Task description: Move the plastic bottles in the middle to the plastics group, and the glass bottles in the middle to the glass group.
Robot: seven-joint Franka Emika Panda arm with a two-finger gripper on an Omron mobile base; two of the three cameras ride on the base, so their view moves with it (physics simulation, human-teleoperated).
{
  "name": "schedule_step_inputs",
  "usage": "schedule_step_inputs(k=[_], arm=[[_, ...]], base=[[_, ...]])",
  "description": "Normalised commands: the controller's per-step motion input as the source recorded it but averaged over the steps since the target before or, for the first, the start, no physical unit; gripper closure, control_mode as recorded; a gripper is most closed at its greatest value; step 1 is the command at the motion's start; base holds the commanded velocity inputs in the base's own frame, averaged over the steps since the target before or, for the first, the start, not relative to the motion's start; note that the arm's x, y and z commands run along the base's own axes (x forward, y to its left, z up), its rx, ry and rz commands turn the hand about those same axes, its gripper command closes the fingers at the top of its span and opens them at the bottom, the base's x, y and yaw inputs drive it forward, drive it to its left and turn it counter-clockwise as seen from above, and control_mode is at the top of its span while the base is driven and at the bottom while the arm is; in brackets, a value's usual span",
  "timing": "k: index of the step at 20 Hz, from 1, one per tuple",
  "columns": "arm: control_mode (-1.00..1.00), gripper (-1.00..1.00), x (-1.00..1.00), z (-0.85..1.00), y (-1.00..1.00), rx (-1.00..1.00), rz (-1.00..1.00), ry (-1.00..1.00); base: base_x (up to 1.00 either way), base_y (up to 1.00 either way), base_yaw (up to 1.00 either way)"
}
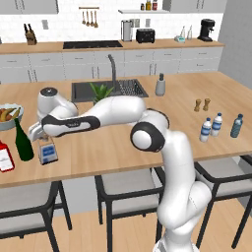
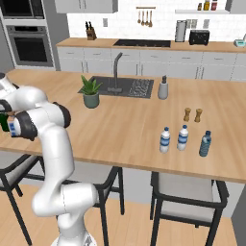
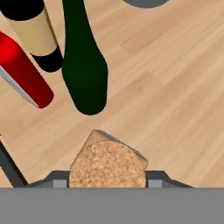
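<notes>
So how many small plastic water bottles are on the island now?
3, all together at the island's right end near the front edge: one, a second beside it, and a bluish third furthest right. None seem hidden.

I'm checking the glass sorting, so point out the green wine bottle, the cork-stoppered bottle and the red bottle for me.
green wine bottle (image 1: 23,145), left base view, on its wide lower body.
cork-stoppered bottle (image 3: 107,165), hand view, on the cork top.
red bottle (image 1: 5,157), left base view, on its white label.
</notes>
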Motion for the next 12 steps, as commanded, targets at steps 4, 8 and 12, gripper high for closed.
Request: schedule_step_inputs(k=[4, 8, 12], arm=[[-1.0, 1.0, 0.01, -0.15, 0.0, 0.0, 0.0, -0.01], [-1.0, 1.0, 0.0, 0.0, -0.01, 0.0, 0.0, 0.0], [-1.0, 1.0, 0.0, 0.0, 0.0, 0.0, 0.0, 0.0]], base=[[0.0, 0.0, 0.0], [0.0, 0.0, 0.0], [0.0, 0.0, 0.0]])
